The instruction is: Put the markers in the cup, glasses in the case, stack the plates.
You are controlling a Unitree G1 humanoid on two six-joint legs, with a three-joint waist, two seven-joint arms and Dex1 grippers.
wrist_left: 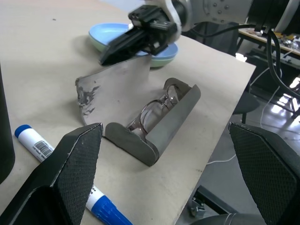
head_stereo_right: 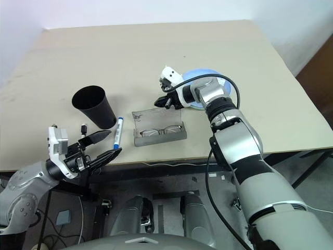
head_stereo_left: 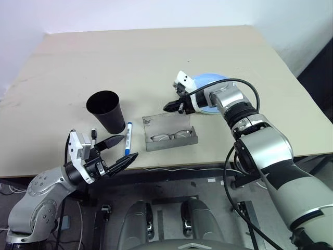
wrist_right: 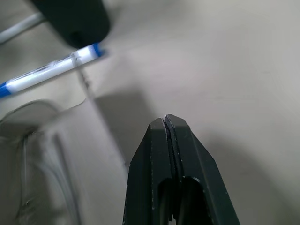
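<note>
At the left, the left gripper (head_stereo_left: 119, 149) hangs past the near edge of the table (head_stereo_left: 156, 57), jaws wide open and holding nothing. Behind it the cup (head_stereo_left: 106, 111) stands upright, with the blue-capped marker (head_stereo_left: 127, 138) lying just to its right and a thinner marker (head_stereo_left: 93, 134) beside the cup's base. In the middle the case (head_stereo_left: 170, 133) lies open, the glasses (head_stereo_left: 170, 136) inside. The right gripper (head_stereo_left: 170, 106), jaws closed, sits at the lid's far edge. The plates (head_stereo_left: 208, 83) lie stacked behind it.
</note>
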